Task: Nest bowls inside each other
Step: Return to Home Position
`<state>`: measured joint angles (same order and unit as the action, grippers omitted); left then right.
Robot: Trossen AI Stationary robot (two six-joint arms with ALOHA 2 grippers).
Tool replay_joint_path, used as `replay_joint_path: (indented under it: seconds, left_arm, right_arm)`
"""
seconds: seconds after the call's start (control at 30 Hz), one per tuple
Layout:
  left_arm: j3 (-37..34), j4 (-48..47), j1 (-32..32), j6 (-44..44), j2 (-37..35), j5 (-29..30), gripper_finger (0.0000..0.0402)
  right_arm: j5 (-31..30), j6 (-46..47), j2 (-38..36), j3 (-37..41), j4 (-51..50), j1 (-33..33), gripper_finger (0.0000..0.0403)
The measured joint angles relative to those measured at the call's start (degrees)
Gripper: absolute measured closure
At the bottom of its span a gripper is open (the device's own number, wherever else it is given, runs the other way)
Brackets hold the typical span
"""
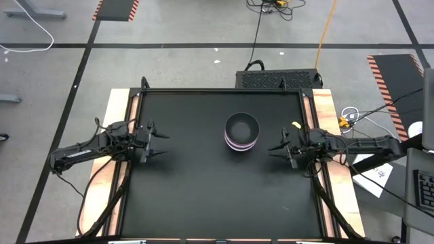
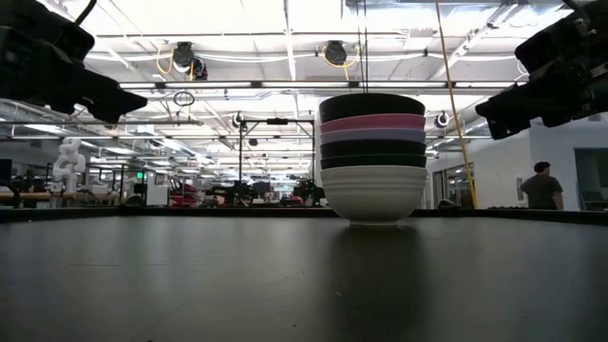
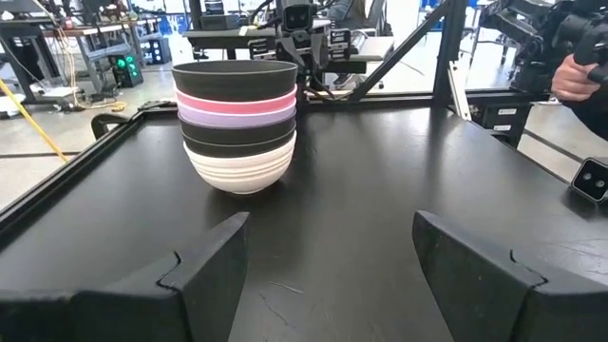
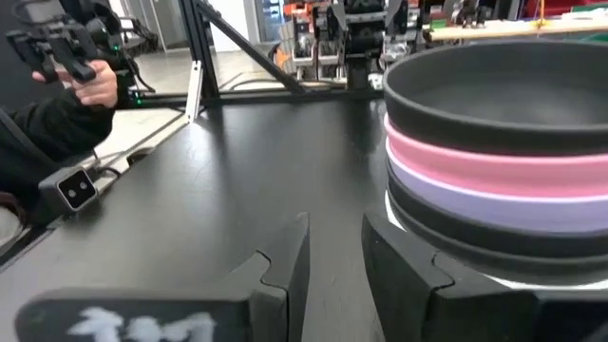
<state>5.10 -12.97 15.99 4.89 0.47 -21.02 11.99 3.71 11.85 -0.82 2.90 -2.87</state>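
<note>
The bench [image 1: 203, 196] carries only one load: the stack of bowls [image 1: 241, 132], which stands near the right pincer [image 1: 277, 147], just ahead of its fingertips, and well ahead of the left pincer [image 1: 165, 144], across open bench. The stack sits level and upright. The white bowl [image 2: 372, 195] is its base, with two lower black bowls [image 2: 371, 160] in it, then the lavender bowl [image 2: 371, 137], the pink bowl [image 2: 371, 123] and the top black bowl [image 2: 371, 106]. Each rim shows as a band above the one below, so the bowls look seated, not tilted. Nesting appears finished.

Both pincers hang off the bench surface, facing the stack from opposite sides and touching nothing. The left one is released, its fingers spread wide. The right one is also released and empty, with a narrower gap. That fits arms parked clear so the stack is not nudged.
</note>
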Motion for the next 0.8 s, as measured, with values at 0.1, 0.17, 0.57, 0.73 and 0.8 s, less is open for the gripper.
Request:
replay_joint_path:
  seconds: [0.1, 0.17, 0.57, 0.73, 0.8]
  left_arm:
    - [0.0, 0.0, 0.0, -1.0, 0.0, -0.1, 0.0108]
    - [0.0, 0.0, 0.0, -1.0, 0.0, -0.1, 0.0108]
    - [0.0, -0.1, 0.0, -0.4, 0.5, -0.1, 0.0108]
    - [0.0, -0.1, 0.0, 0.8, 3.5, -0.4, 0.0108]
    - [0.0, 0.0, 0.0, 0.8, 5.0, -0.4, 0.0108]
  right_arm:
    - [0.0, -0.4, 1.0, 0.0, 1.1, 0.0, 0.0314]
    - [0.1, -1.6, 1.3, 0.0, 3.1, 0.0, 0.0314]
    - [0.1, -5.7, 1.3, 0.0, 9.2, 0.0, 0.0314]
    - [0.3, -6.2, -0.3, 0.0, 8.7, 0.0, 0.0316]
    - [0.5, -6.4, -1.0, 0.0, 8.0, 0.0, 0.0321]
